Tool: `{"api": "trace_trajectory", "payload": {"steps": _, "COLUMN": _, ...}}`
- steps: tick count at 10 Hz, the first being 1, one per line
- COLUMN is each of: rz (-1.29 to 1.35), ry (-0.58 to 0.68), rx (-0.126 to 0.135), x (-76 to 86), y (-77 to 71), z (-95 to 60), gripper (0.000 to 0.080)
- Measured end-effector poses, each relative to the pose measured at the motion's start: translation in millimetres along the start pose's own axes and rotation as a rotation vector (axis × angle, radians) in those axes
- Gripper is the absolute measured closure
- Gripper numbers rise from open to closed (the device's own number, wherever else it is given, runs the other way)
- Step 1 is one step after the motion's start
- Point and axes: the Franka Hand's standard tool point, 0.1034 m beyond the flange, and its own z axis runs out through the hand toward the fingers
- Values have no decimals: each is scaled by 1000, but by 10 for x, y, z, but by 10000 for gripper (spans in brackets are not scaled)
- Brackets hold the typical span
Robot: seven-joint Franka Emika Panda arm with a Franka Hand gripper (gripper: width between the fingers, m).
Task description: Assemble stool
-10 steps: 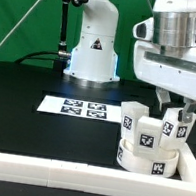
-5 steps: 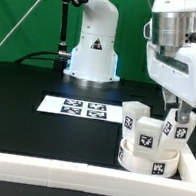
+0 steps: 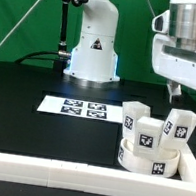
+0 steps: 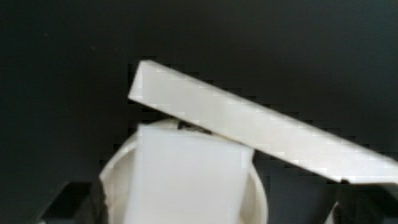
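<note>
The white stool seat disc (image 3: 146, 156) lies at the exterior view's right, against the front rail. Three short white tagged legs stand on it: one at the back left (image 3: 134, 115), one in the middle (image 3: 147, 131) and one on the right (image 3: 178, 124). My gripper (image 3: 186, 98) hangs open just above the right leg and is clear of it. In the wrist view that leg (image 4: 187, 175) shows as a white block between my dark fingers (image 4: 68, 205), with gaps on both sides, and the disc's rim (image 4: 118, 170) shows behind it.
The marker board (image 3: 84, 109) lies flat in the middle of the black table. The white robot base (image 3: 93, 45) stands at the back. A long white rail (image 3: 36, 168) borders the front; a slanted white bar (image 4: 249, 115) in the wrist view looks like the short side rail at the right.
My gripper was down around the right leg. It has let go and risen up and to the exterior view's right. The leg stays standing on the disc.
</note>
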Motion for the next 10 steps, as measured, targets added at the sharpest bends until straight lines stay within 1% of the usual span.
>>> {"api": "trace_trajectory", "payload": {"steps": 2, "rz": -107, "ry": 1, "rx": -4, "x": 13, "y": 10, "z": 27, "gripper": 151}}
{"api": "trace_trajectory", "payload": {"steps": 4, "rz": -282, "ry": 4, "rx": -7, "x": 20, "y": 13, "z": 28, "gripper": 151}}
{"api": "trace_trajectory", "payload": {"steps": 5, "rz": -399, "ry": 23, "rx": -14, "x": 9, "y": 3, "z": 23, "gripper": 151}}
{"api": "trace_trajectory", "payload": {"steps": 6, "rz": -584, "ry": 37, "rx": -3, "x": 21, "y": -19, "z": 12, "gripper": 151}}
{"api": "trace_trajectory", "payload": {"steps": 7, "rz": -706, "ry": 37, "rx": -5, "x": 37, "y": -13, "z": 8, "gripper": 151}}
{"api": "trace_trajectory", "payload": {"steps": 9, "rz": -920, "ry": 50, "rx": 1, "x": 3, "y": -21, "z": 27, "gripper": 151}}
{"api": "trace_trajectory", "payload": {"steps": 10, "rz": -966, "ry": 51, "rx": 0, "x": 20, "y": -20, "z": 27, "gripper": 151}}
